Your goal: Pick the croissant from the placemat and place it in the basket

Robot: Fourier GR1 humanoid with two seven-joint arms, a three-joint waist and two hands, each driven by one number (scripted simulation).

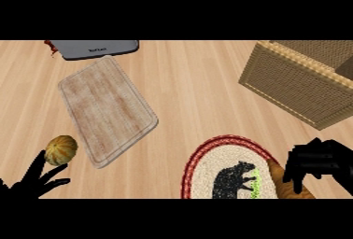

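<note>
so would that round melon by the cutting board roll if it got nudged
Probably: the melon looks nearly round and sits free on the smooth wooden counter. The cutting board beside it might stop a roll that way. It looks rigid, unlikely to deform.

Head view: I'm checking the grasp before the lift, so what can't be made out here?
- Croissant: only a brown sliver shows; the right hand and the lower edge hide the rest, so contact cannot be confirmed.
- Placemat: its near part is cut off by the lower edge.
- Basket: cut off by the top and right edges; its inside barely shows.
- Left hand: only raised fingers show at the lower left.
</note>
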